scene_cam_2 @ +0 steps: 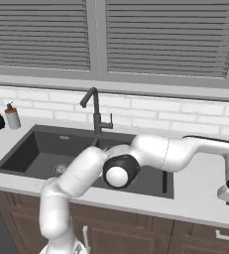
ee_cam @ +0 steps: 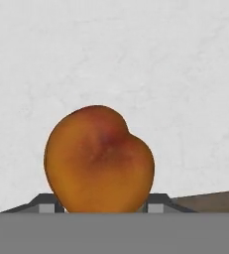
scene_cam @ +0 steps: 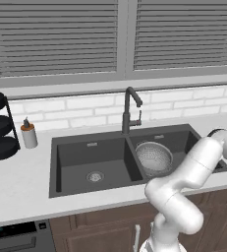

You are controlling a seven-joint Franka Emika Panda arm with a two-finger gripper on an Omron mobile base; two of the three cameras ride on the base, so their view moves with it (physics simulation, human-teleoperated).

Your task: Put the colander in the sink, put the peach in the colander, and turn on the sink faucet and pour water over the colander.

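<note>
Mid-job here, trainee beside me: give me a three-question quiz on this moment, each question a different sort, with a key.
1. True or false: the colander sits in the sink's right basin.
2. Multiple choice: in the hand view, the peach is above A) the white counter, B) the colander, C) the black racks.
3. Short answer: is water running from the sink faucet?

Key: 1 true. 2 A, with the gripper holding it in the air, a finger at each side. 3 No stream is visible.
</note>
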